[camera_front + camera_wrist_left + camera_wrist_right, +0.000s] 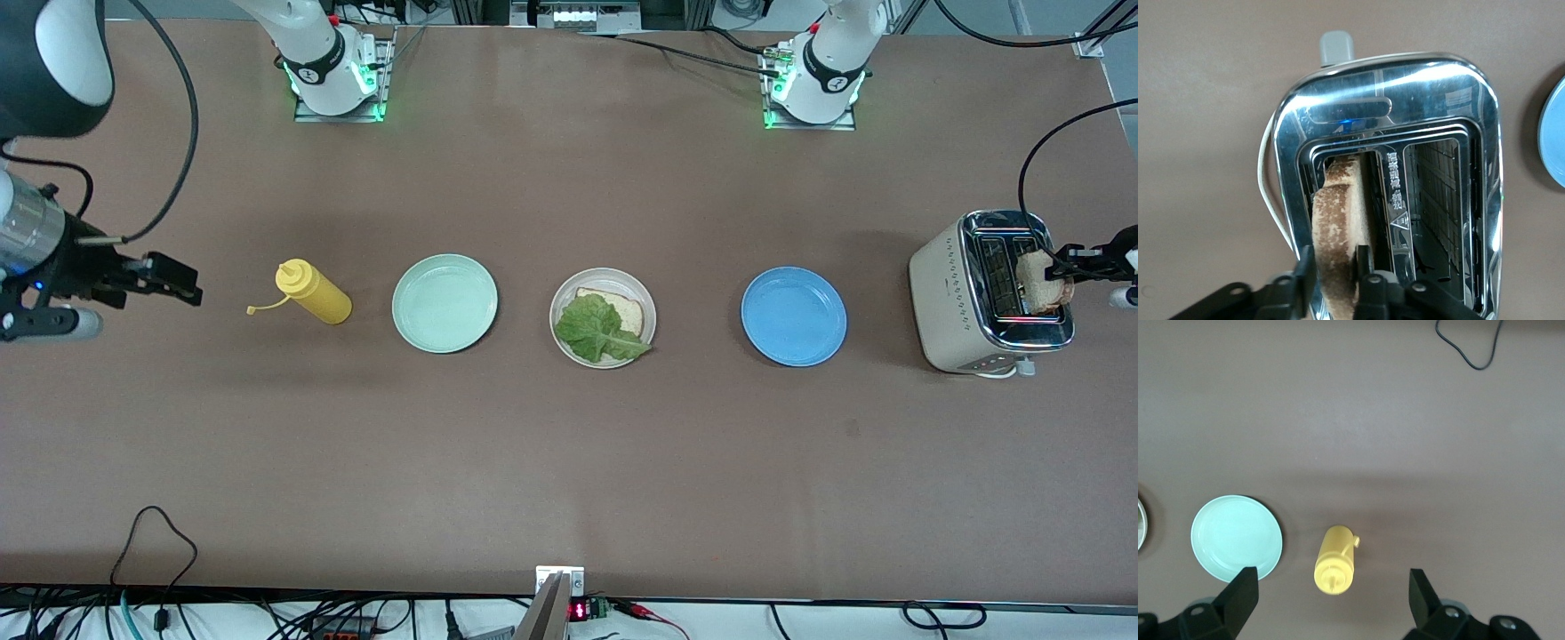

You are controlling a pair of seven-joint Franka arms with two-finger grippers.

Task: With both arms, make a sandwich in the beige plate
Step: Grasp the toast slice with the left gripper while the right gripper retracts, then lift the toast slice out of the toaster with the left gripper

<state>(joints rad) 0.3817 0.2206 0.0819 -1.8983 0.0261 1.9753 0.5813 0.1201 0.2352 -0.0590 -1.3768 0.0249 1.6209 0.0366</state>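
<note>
The beige plate (603, 271) sits mid-table with one bread slice (624, 308) on it and a green lettuce leaf (597, 331) lying over that slice. A second toasted slice (1034, 281) (1338, 227) stands upright in one slot of the toaster (951, 293) (1431, 93). My left gripper (1062, 267) (1335, 259) is over the toaster, closing on this slice with a finger on either side. My right gripper (182, 284) (1333, 579) hangs open and holds nothing, above the table at the right arm's end, beside a yellow bottle.
A yellow squeeze bottle (316, 295) (1335, 561) stands beside a mint green plate (444, 302) (1236, 537). A blue plate (793, 316) (1555, 133) lies between the beige plate and the toaster. The toaster's other slot holds nothing.
</note>
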